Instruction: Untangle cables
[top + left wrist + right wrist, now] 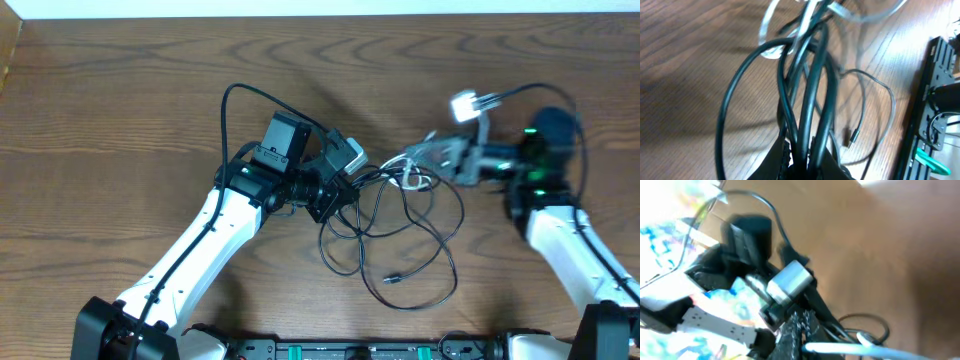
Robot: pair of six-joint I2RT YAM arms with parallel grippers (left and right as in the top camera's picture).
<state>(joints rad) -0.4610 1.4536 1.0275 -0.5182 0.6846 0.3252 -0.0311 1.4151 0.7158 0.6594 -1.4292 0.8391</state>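
i hold left hand shut on black cables, right hand shut on white cable at 3 o'clock; pulling may cinch them tighter.

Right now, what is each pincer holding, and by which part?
The left pincer clamps several black cable strands mid-run, not at an end. The right pincer is shut on the white cable; which part is unclear.

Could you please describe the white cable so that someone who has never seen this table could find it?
On the wooden table, a tangle of thin black cables lies near the middle. At the tangle's far edge, at the tip of the right hand, runs the white cable. It is the only pale strand among the dark loops.
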